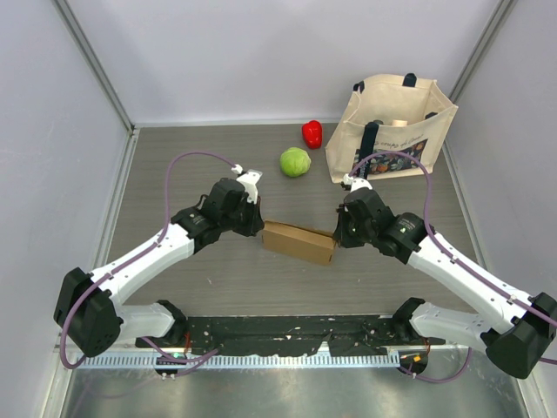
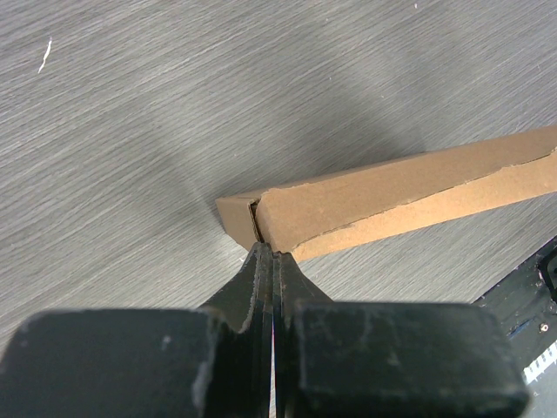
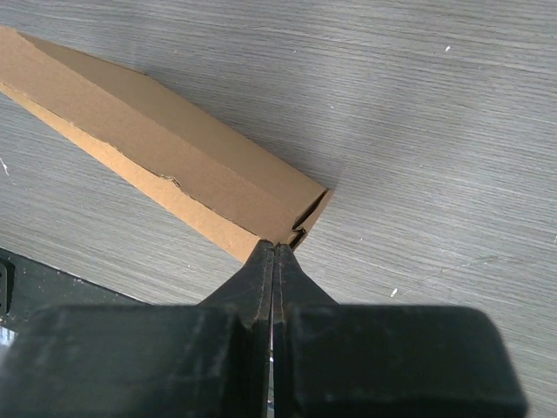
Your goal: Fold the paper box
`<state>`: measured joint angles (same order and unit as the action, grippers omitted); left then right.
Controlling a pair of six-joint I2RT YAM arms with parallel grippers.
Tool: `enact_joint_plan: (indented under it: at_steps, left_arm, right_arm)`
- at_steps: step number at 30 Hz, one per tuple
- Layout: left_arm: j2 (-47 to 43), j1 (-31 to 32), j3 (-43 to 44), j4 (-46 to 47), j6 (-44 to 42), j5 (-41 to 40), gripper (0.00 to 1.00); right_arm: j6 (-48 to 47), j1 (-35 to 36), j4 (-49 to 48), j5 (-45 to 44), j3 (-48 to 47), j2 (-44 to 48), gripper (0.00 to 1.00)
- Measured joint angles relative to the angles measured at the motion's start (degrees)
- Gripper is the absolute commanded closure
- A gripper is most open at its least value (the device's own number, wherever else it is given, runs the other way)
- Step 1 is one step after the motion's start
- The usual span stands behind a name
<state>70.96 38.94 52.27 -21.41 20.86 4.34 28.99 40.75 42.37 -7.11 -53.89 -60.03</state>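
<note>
Grey table (image 1: pixel 191 157), paper box (image 1: pixel 298 241) mid-table, green cabbage (image 1: pixel 295 162), red pepper (image 1: pixel 312 133), tote bag (image 1: pixel 392 131) (standing upright)

Paper box (image 1: pixel 298 241): plain brown corrugated cardboard, folded nearly shut into a long, low block.
Pose: flat on the worktop (image 1: pixel 174 165), long axis running roughly 10 to 4 o'clock.
Place: mid-worktop, slightly toward 6 o'clock.

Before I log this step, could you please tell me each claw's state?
Left claw: shut, tips at one end of the plain brown corrugated cardboard box.
Right claw: shut, tips at its other end.
</note>
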Motion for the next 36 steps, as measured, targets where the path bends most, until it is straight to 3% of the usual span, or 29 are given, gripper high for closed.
enact_joint_plan:
  at_steps: [18,27,36]
  left_arm:
    - [0.0,0.1,0.0,0.1,0.2,0.7,1.0]
    - [-0.1,0.1,-0.7,1.0,1.5,0.7,1.0]
    - [-0.9,0.1,-1.6,1.9,1.8,0.7,1.0]
  right_arm:
    - [0.6,1.8,0.5,-4.1,0.3,0.1,0.99]
    - [1.4,12.5,-4.7,-18.4,6.2,4.1,0.99]
    - [4.0,18.1,-15.5,-27.8,17.1,10.1,0.99]
